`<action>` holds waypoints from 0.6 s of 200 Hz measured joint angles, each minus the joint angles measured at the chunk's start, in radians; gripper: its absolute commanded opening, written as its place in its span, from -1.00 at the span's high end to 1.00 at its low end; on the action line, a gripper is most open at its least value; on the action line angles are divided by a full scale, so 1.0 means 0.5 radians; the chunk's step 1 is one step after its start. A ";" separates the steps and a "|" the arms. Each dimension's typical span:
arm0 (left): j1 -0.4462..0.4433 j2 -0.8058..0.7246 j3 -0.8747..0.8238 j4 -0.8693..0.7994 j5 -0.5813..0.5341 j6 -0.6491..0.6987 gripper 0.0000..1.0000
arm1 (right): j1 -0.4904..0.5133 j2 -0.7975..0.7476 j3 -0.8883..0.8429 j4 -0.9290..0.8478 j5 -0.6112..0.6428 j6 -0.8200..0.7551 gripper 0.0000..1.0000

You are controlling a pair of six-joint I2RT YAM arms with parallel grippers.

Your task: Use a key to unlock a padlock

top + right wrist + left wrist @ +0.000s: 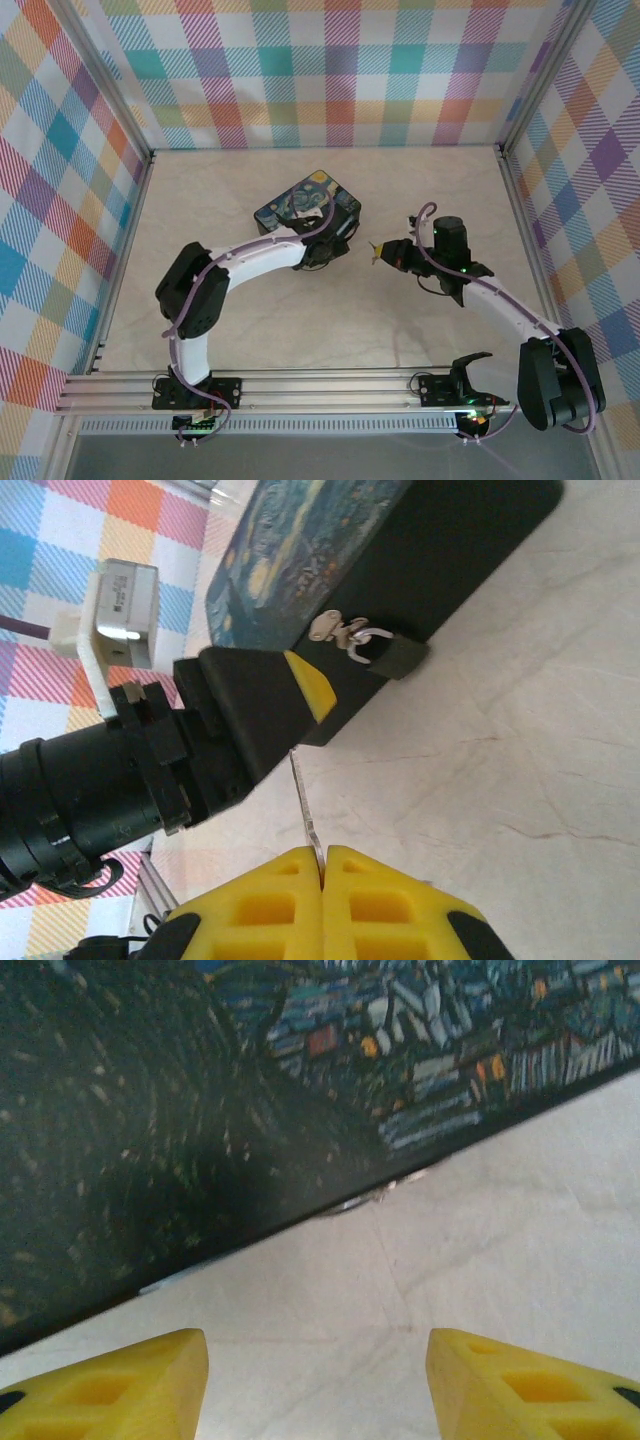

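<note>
My right tool (323,865) is pinched narrow on the thin silver-grey metal key (303,795). The blade stands out past the yellow pads (255,910) and points toward the box. Just beyond the blade tip sits my left tool (318,1378), jaws wide and holding nothing. It is low over the pale marbled surface (520,780), beside the black box with the painted lid (470,530). The small dark padlock (397,658) hangs from a silver hasp (325,628) on the box's side wall, near the key but apart from it. I cannot see the keyway from here.

Procedure, as I judge it:
1. Steady the box or lock body with the left tool.
2. Align the blade with the keyway axis before advancing.
3. Insert fully, then rotate.

Keep the grip firm, because a thin blade can pivot between the pads.
</note>
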 measured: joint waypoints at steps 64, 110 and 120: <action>-0.063 0.385 0.317 -0.124 -0.282 -0.278 -0.23 | -0.142 0.000 0.002 -0.151 -0.069 -0.058 1.00; -0.079 0.581 0.531 -0.297 -0.446 -0.449 -0.09 | -0.204 0.000 0.030 -0.195 -0.186 -0.102 1.00; -0.079 0.607 0.562 -0.329 -0.475 -0.479 -0.03 | -0.212 0.000 0.034 -0.196 -0.208 -0.105 1.00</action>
